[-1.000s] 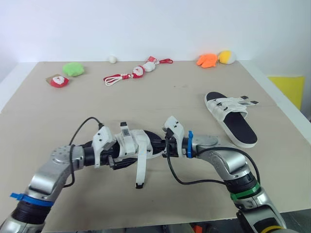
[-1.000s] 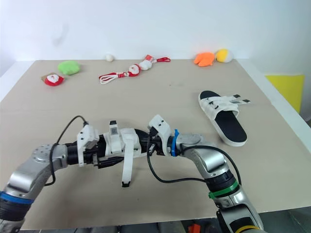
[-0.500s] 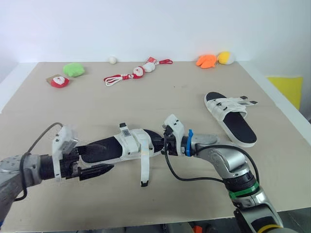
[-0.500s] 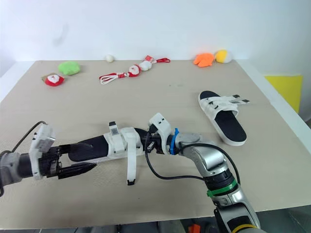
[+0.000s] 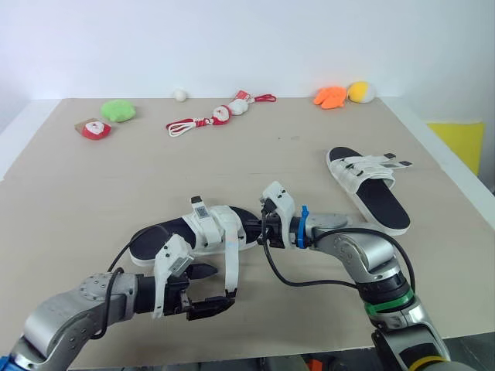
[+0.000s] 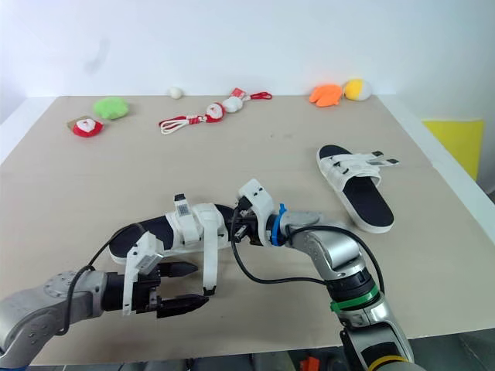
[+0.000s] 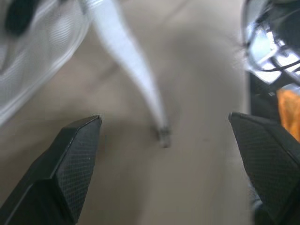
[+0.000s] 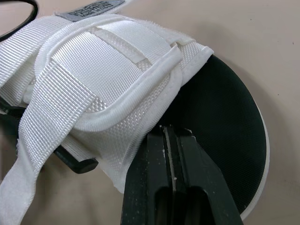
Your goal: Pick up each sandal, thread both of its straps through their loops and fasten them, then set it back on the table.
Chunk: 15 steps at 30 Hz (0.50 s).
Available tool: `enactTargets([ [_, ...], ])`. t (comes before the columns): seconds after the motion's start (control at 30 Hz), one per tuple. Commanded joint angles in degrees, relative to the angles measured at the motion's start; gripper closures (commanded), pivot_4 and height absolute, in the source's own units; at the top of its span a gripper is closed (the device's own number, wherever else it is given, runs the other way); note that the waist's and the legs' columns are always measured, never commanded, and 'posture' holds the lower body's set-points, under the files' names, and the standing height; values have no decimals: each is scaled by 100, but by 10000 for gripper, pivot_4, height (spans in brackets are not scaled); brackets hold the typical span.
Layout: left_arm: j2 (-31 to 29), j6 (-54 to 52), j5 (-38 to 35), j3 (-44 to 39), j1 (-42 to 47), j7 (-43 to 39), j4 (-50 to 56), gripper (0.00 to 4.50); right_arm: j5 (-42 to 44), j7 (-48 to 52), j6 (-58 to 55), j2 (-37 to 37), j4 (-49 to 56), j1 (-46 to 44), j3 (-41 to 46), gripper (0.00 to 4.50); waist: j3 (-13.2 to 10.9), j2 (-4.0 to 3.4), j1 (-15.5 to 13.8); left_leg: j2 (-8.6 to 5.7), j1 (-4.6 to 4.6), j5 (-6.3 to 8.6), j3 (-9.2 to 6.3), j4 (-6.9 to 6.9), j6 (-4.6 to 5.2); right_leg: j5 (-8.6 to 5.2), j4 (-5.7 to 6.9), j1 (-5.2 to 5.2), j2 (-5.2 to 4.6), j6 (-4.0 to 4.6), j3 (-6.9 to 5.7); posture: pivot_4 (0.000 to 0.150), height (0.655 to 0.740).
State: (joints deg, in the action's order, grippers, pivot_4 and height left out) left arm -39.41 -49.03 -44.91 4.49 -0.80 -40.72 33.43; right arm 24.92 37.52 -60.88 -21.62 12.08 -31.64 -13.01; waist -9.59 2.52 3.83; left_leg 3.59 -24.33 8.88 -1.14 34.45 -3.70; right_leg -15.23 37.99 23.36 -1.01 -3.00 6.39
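The right gripper (image 8: 171,130) holds down the toe end of the near sandal (image 5: 166,234), the left gripper (image 5: 223,286) gapes wide beside its dangling strap (image 5: 230,263), and the other sandal (image 5: 370,189) lies on the table (image 5: 116,178) farther right.

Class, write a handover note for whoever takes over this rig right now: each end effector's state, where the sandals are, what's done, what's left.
Left end effector: open, at the tip of the hanging strap, not gripping it.
Right end effector: shut, pressing on one end of the near sandal.
Far sandal: on the table, to the right; can't tell whether it is fastened.
Done: near sandal held down.
Left: thread and fasten the hanging strap, check its other one, set it down, then do the far sandal.
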Motion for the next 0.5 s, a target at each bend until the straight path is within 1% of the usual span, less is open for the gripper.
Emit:
enactTargets([
  [0.03,316,111,26,180,261,-15,-214,88,-57,-150,-268,-92,-121,172,-37,45000,0,1,-4,0,-1,0,-1,1,0,0,0,-1,0,0,-1,1500,7400],
  [0.13,423,107,50,248,331,-51,-282,88,-43,-184,-276,-86,-97,182,-34,45000,1,1,-1,-1,-1,0,0,0,0,-1,0,-2,0,-1,0,1500,7400],
  [0.2,473,66,-13,261,357,-106,-306,5337,-34,-207,-282,-81,-79,191,-29,45000,0,1,-1,-1,-2,0,-1,-1,0,-3,0,-2,0,-4,0,1500,7400],
  [0.23,488,66,-27,265,367,-152,-317,9590,-30,-220,-279,-77,-81,190,-31,45000,1,1,-1,-1,-2,0,-1,-1,0,-3,0,-2,0,-5,0,1500,7400],
  [0.27,511,64,-45,261,374,-180,-327,12449,-29,-231,-274,-78,-79,192,-36,45000,0,1,-1,-1,-4,0,-1,-1,0,-3,0,-3,0,-5,0,1500,7400],
  [0.3,536,55,-67,250,377,-197,-335,18414,-28,-240,-272,-80,-77,194,-38,45000,0,1,-1,-1,-7,0,-2,-1,0,-3,0,-3,1,-5,0,1500,7400],
  [0.4,577,59,-114,220,396,-257,-354,32264,-23,-257,-262,-86,-71,203,-32,45000,0,1,-1,-1,-7,0,-1,0,0,-3,0,-3,0,-5,0,1500,7400],
  [0.43,577,61,-121,213,404,-270,-364,35818,-24,-261,-256,-89,-74,206,-34,45000,0,1,-1,-1,-8,0,-2,0,0,-3,0,-3,0,-5,0,1500,7400],
  [0.47,547,39,-195,147,427,-328,-371,41042,-25,-266,-251,-94,-76,214,-32,45000,0,1,-1,-1,-8,0,-2,0,0,-3,0,-3,0,-5,0,1500,7400],
  [0.5,503,34,-290,57,440,-423,-357,44739,-27,-270,-248,-100,-71,222,-32,45000,1,1,-1,-1,-8,0,-2,0,0,-3,0,-2,0,-4,0,1500,7400],
])
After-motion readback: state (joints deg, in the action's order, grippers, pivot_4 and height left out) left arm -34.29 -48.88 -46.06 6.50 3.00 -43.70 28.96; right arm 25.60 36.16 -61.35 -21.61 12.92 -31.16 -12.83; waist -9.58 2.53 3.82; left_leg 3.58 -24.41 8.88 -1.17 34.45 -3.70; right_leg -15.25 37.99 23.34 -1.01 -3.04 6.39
